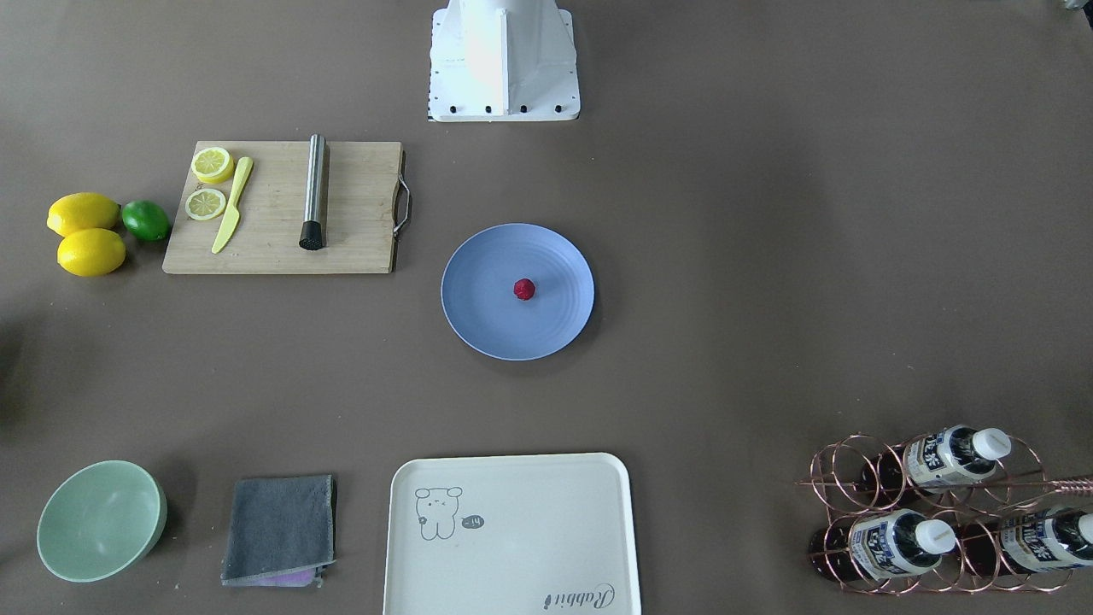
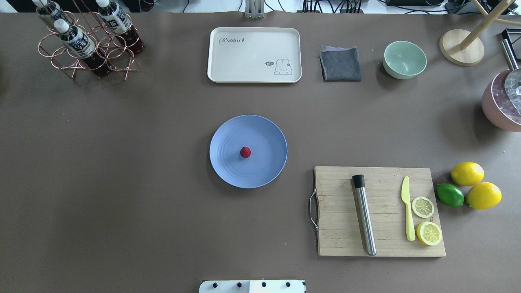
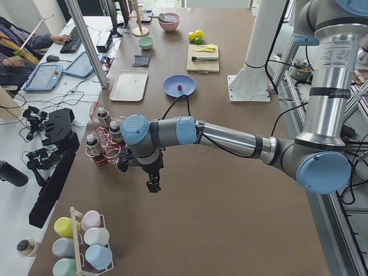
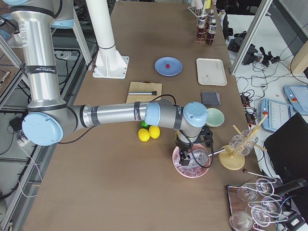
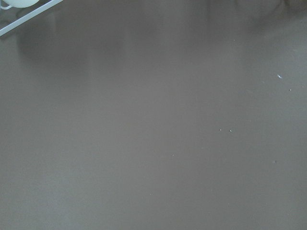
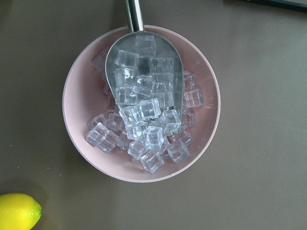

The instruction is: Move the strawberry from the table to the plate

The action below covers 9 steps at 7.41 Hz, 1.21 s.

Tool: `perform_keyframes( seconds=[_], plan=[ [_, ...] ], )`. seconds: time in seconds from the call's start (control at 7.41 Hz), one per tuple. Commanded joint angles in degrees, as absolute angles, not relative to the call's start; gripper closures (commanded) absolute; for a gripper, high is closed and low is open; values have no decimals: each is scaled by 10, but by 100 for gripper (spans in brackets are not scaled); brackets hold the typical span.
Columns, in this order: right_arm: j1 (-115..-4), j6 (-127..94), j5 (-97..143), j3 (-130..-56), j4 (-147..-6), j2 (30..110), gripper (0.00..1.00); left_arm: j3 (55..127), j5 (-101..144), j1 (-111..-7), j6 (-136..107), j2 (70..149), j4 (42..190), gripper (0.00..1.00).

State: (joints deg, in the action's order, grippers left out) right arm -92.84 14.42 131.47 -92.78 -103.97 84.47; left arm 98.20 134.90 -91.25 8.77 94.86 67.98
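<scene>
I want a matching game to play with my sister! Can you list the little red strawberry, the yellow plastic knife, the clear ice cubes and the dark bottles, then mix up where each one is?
1. small dark-red strawberry
2. yellow plastic knife
3. clear ice cubes
4. white-capped dark bottles

A. in the round pink bowl
B. in the copper wire rack
C. on the round blue plate
D. on the bamboo cutting board

Pairs: 1-C, 2-D, 3-A, 4-B
</scene>
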Motion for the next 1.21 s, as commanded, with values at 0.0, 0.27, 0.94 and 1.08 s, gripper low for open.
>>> perform_keyframes(
  seconds=[0.0,0.27,0.94,1.08],
  plan=[
    [-927,141,1294,-925,-1042,846,0,982,1351,-911,105,930,685,3],
    [-925,131,1293,-937,-1044,839,0,978,1350,-911,104,931,699,3],
    [-869,127,1296,-926,-1027,816,0,984,1355,-929,74,924,702,3],
    [-867,115,1298,-917,-1027,815,0,979,1354,-927,76,926,702,3]
  ],
)
